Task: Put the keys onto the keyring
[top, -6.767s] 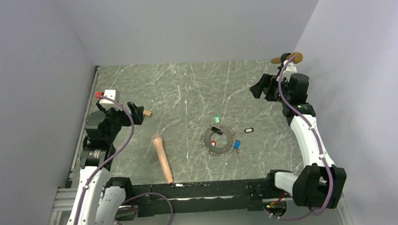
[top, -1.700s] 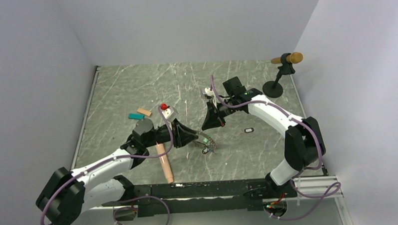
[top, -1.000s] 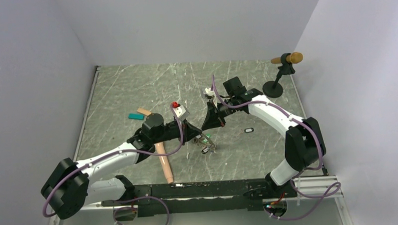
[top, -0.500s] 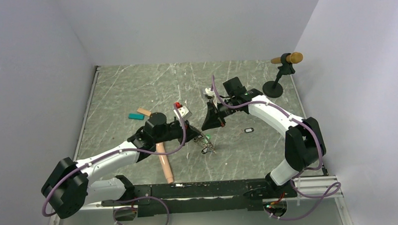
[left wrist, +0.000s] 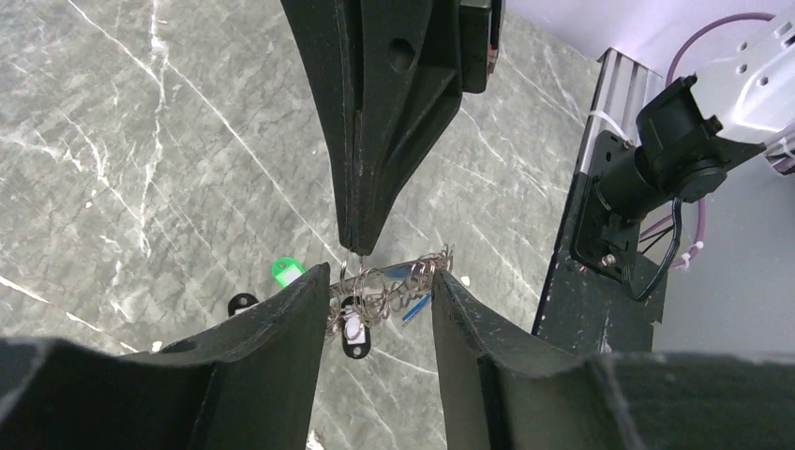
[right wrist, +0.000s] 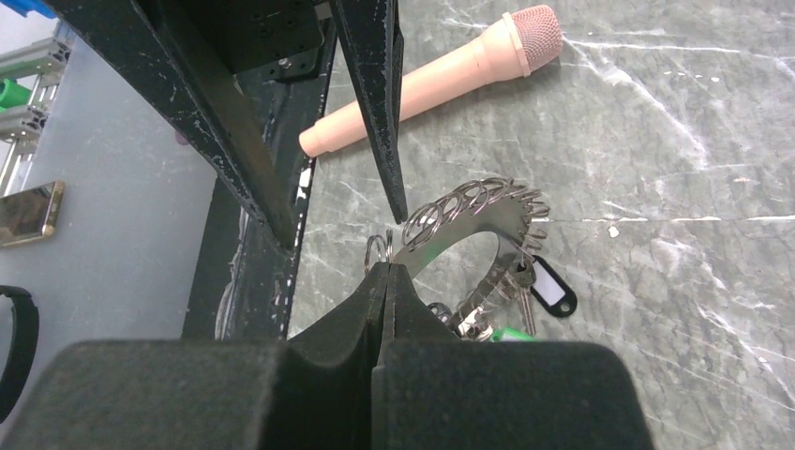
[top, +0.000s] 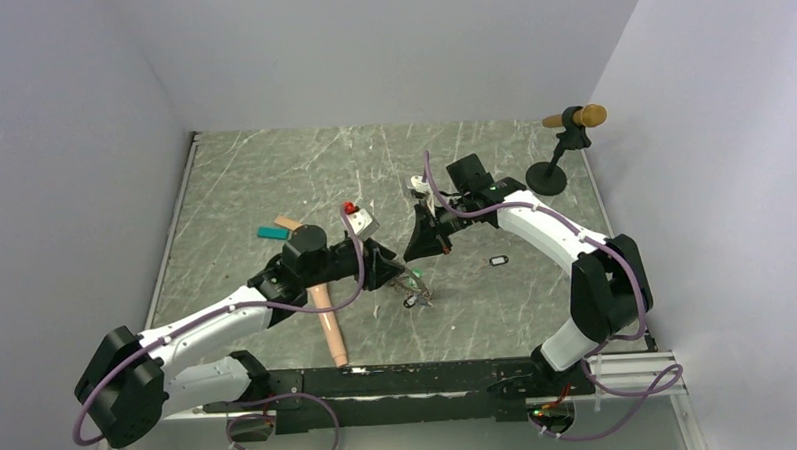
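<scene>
Part of keyring [right wrist: 450, 230] hidden behind right claw [right wrist: 384, 267].

text: none readable | labels: none | numbers: none | signs: none

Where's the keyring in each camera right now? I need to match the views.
Top external: keyring at centre, between left gripper and right gripper.
Left wrist: keyring lower centre, between the left gripper's open fingers.
Right wrist: keyring centre right, just beyond the fingertips.
Shared landmark: the right gripper, shut, pinching it.
</scene>
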`<state>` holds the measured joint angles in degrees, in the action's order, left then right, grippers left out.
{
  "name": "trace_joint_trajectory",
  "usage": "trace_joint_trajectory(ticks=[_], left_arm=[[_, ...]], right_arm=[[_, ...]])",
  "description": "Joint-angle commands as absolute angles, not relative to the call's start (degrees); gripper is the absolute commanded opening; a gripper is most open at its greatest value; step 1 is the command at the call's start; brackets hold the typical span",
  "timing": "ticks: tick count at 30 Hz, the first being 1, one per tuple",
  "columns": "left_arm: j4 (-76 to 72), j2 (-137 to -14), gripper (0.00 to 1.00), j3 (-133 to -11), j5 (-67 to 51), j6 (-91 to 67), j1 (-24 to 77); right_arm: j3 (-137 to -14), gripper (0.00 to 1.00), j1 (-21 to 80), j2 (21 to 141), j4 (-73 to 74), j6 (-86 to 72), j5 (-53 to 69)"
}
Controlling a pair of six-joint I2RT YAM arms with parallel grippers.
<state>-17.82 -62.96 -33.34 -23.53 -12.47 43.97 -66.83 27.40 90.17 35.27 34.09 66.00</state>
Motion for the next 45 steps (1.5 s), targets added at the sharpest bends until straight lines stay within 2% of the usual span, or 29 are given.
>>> trace_joint_trajectory(ticks=[1,9,13,26,30,34,35,37,39,45], left_arm=[[-20.79,-62.17,0.48,-33.63,-23.02,-16.15,43.05],[-17.39,-68.04,0.37,-38.85,-29.92,-26.84,38.68],[-20.47,-68.88,0.34,-38.28,-33.67,-30.78,38.17],[-19.91,-71.37,0.19,-38.42,-36.45,-28.49,38.10],[-18.41,-71.53,0.00,-39.03,-35.74,-27.17,38.15],[-14.82,-70.40,0.00,-40.35,-34.22,-22.63,38.23],[-12.48,-69.30,0.00,-41.11,-33.81,-19.73,38.34],[-5.48,-67.07,0.00,-43.27,-30.61,-11.82,39.35],[2.32,-64.93,0.00,-45.84,-26.89,-2.12,41.03],[17.56,-62.62,0.00,-50.81,-24.61,27.17,46.91]], right_arm=[[-67.24,0.00,27.27,87.57,34.19,34.98,68.73],[-67.10,0.00,27.36,87.68,33.72,34.19,69.07],[-67.14,0.00,27.39,88.03,33.53,33.67,69.17],[-67.11,0.00,27.27,88.26,33.26,33.16,69.09],[-67.06,0.00,27.32,88.37,33.29,33.22,69.26],[-67.26,0.00,27.33,88.46,34.22,34.50,69.49],[-67.50,0.01,27.31,88.54,35.17,35.66,69.57],[-68.52,0.18,27.27,88.87,38.01,38.63,69.36],[-70.28,0.30,27.21,89.40,43.66,43.57,68.32],[-71.36,0.52,27.41,88.84,53.19,59.08,68.78]])
